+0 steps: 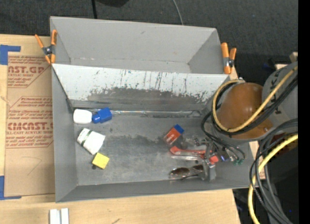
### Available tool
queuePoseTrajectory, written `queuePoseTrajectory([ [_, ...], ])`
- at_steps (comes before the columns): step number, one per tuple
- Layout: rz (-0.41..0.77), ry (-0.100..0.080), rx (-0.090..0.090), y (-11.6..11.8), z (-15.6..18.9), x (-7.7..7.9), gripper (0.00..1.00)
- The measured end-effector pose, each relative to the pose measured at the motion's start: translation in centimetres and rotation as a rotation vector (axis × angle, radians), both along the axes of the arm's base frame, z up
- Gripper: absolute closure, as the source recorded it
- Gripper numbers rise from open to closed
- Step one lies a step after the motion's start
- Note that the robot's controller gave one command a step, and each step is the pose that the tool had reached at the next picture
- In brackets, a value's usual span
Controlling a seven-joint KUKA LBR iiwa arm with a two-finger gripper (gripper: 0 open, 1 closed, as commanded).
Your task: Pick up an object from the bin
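We see the gripper [206, 162] down low in the right front corner of the bin [138, 80], on the arm [242, 109] that reaches in from the right. We cannot tell if the gripper is open or closed, and we see nothing held in it. So we think the pick is not done yet.

Three small things lie close to it. A red and blue piece [173, 133] is a little up and to the left. A red piece [183, 151] lies just beside it, maybe touching. A dark shiny thing [180, 172] lies by the front wall, also just beside it. We cannot say which one it is going for.

Next, we think it must close on just one thing and then go straight up. The three lie near each other, so it could bump one or grab two. The front and right walls are close too.

Over on the left lie a white tube with a blue cap [92, 116], a white lump [91, 141] and a yellow block [100, 160]. They are well apart from the gripper and not in the way
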State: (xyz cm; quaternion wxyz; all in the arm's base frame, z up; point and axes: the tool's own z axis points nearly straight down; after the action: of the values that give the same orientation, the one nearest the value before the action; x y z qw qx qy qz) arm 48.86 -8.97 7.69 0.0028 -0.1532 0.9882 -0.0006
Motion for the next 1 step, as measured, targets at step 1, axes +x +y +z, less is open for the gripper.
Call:
queuePoseTrajectory([
  [1, 0.005, -0.003, 0.001, 0.00, -2.09, -0.19, 1.00],
])
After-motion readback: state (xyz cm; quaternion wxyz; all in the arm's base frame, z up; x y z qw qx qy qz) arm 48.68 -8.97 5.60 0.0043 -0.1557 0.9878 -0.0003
